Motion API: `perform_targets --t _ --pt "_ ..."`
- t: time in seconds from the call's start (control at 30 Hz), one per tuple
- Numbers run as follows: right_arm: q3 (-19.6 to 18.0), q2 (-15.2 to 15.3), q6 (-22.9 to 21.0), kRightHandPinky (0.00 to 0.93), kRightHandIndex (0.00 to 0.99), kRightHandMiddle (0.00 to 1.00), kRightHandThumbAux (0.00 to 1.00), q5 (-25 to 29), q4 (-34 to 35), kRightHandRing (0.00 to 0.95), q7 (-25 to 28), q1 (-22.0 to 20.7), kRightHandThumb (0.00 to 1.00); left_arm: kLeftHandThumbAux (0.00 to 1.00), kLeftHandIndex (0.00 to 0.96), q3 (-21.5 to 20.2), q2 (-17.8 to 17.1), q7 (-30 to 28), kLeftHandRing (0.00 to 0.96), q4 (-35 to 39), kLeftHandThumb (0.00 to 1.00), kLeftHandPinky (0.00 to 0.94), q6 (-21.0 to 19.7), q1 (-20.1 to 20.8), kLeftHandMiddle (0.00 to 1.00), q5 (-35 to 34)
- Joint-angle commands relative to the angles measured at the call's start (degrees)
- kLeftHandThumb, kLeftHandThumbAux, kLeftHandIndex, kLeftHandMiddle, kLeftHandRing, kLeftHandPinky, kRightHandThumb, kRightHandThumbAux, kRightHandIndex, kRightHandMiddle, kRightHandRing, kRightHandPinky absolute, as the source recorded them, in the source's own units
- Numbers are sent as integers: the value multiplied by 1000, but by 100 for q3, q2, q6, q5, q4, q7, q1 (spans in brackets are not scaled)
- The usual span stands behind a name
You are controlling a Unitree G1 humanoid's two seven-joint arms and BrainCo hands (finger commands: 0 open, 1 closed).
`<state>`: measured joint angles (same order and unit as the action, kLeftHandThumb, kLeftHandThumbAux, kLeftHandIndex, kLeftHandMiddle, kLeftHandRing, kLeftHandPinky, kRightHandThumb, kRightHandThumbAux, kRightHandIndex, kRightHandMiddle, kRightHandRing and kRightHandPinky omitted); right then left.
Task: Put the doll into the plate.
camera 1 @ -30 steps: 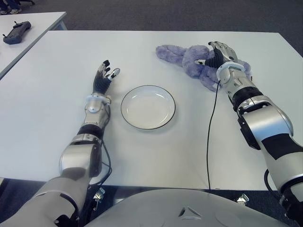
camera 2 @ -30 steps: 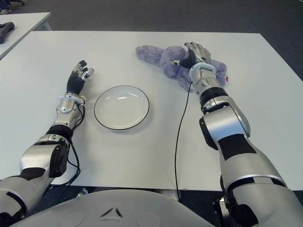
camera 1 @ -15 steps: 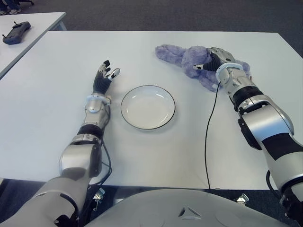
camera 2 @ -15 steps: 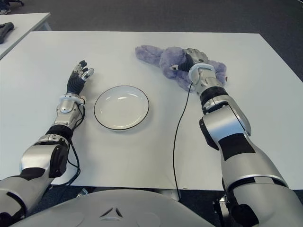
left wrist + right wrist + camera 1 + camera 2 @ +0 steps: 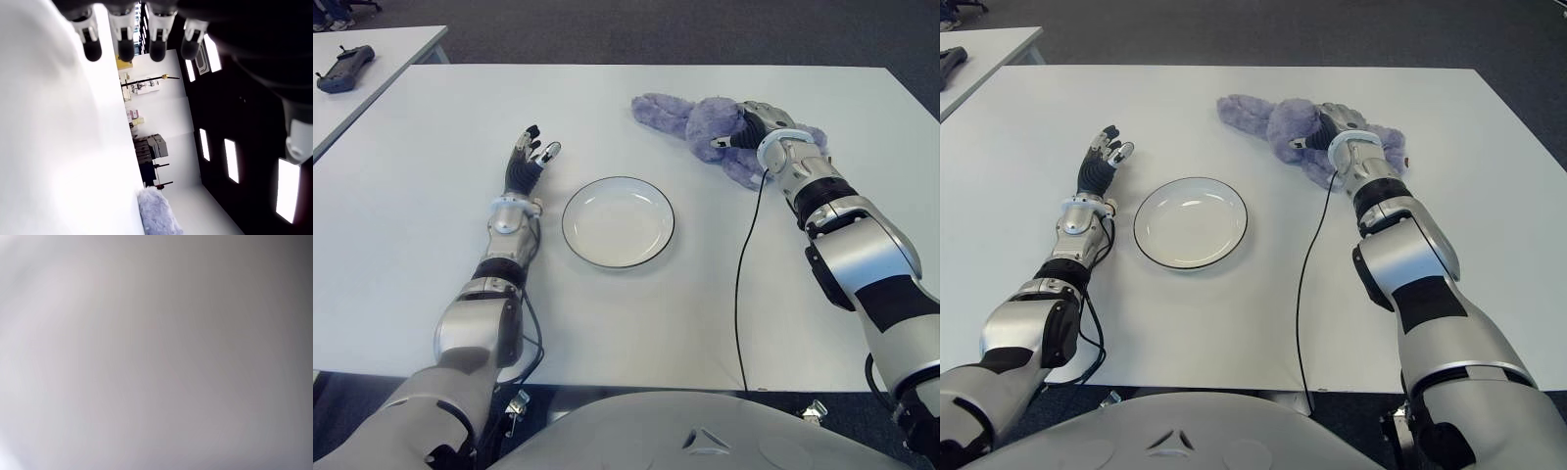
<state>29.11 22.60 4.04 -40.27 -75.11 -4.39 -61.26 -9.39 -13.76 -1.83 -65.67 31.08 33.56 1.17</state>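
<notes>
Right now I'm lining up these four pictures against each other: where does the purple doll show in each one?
Left eye view: doll on the table's far right, under the right hand.
Right eye view: doll again beyond and right of the plate.
Left wrist view: a purple furry bit far off.
Right wrist view: not recognisable.
Shared landmark: the plate, in both eye views.

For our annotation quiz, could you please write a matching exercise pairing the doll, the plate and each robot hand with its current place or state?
Things:
1. fluffy purple plush doll
2. round white plate with a dark rim
3. left robot hand
4. right robot hand

States:
A. empty, at the centre of the white table
B. open, left of the plate
C. pressed into the doll
D. lying on the table, beyond the plate to its right

Pairs: 1-D, 2-A, 3-B, 4-C
</notes>
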Motion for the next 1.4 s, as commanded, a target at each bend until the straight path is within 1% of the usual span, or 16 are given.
perform_targets --t 0.03,0.27,0.43,0.5,0.53,0.57,0.6,0.63,0.7,0.73,0.8,0.9,1.0,1.1,1.17,1.4 --pt "245 -396 448 0 62 10 409 -50 -259 0 809 936 174 468 0 147 595 -39 0 -942 0 0 -127 -1628 16 149" --pt "413 -372 781 0 54 0 404 -121 -182 0 1017 1100 194 473 0 124 595 -86 0 -926 0 0 -92 -1654 20 115" --pt "586 -323 1079 0 58 4 400 -199 -68 0 882 1321 189 477 0 102 602 -111 0 -915 0 0 -68 -1676 22 90" --pt "614 -310 1149 97 82 80 395 -200 -37 92 812 1363 198 477 0 96 602 -117 0 -911 0 0 -59 -1680 23 86" --pt "646 -296 1255 108 84 88 394 -220 -6 102 711 1400 199 477 0 89 604 -122 0 -907 0 0 -47 -1684 23 80" --pt "678 -280 1363 410 147 265 405 -242 22 352 619 1429 216 477 0 81 606 -129 0 -904 0 0 -40 -1687 23 74" --pt "700 -267 1441 676 256 466 414 -258 43 575 556 1449 248 477 0 74 608 -134 0 -901 0 0 -35 -1689 23 70" --pt "727 -255 1544 743 284 517 416 -278 70 630 464 1473 257 477 0 63 610 -139 0 -898 0 0 -33 -1691 23 64" --pt "757 -254 1673 825 441 667 431 -294 113 720 315 1512 299 476 0 43 614 -143 0 -895 0 0 -35 -1693 24 55" --pt "767 -258 1722 847 605 734 449 -297 132 759 246 1531 354 476 0 34 615 -143 0 -893 0 0 -36 -1694 27 52" --pt "706 -295 1748 849 666 768 500 -227 180 786 36 1597 418 478 0 21 616 -141 0 -891 0 0 -47 -1694 30 46" --pt "515 -354 1743 842 683 786 561 -31 211 796 -247 1706 483 478 0 13 614 -138 0 -888 0 0 -49 -1696 28 45" --pt "308 -415 1790 849 715 815 633 163 245 818 -577 1823 629 477 0 24 610 -122 0 -884 0 0 -36 -1700 26 58" --pt "221 -455 1804 852 729 821 641 221 256 825 -769 1873 684 479 0 19 606 -123 0 -882 0 0 -39 -1700 28 53" --pt "177 -483 1788 855 751 829 644 253 257 832 -878 1895 766 482 0 4 606 -136 0 -879 0 0 -45 -1699 28 35" --pt "23 -559 1686 848 773 837 641 363 215 838 -1103 1891 857 484 0 3 609 -93 0 -872 0 0 -21 -1713 32 30"
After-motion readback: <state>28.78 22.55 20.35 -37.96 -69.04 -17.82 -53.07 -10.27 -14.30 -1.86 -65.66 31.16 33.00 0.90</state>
